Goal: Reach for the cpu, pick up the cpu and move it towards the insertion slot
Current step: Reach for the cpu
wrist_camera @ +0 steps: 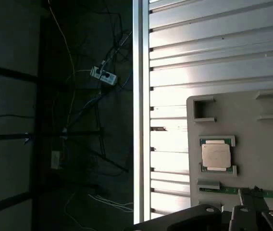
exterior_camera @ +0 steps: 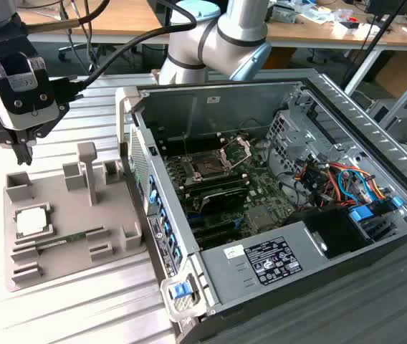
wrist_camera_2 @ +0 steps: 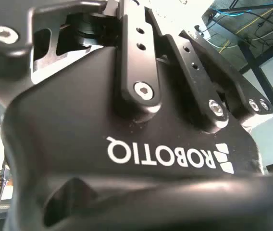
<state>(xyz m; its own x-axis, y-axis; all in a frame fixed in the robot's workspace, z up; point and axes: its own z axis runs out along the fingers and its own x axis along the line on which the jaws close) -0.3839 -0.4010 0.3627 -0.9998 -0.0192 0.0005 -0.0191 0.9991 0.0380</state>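
Exterior view: the gripper (exterior_camera: 23,152) hangs over one edge of the grey holder (exterior_camera: 17,276), holding nothing, while the cpu (exterior_camera: 31,221) lies flat in its pocket.
The fingers are closed. In the first wrist view the cpu (wrist_camera: 216,155) sits between small raised tabs, just beside the green memory stick (wrist_camera: 266,193). The main risk is probably a descent that lands off-centre, so a fingertip strikes a tab or pushes the thin chip askew instead of closing on its rim. A shallow or tilted hold could let it slip. The holder's upright posts (exterior_camera: 87,168) and the computer case wall (exterior_camera: 140,154) stand between the chip and the insertion slot (exterior_camera: 209,167), so a low carry could clip either one.
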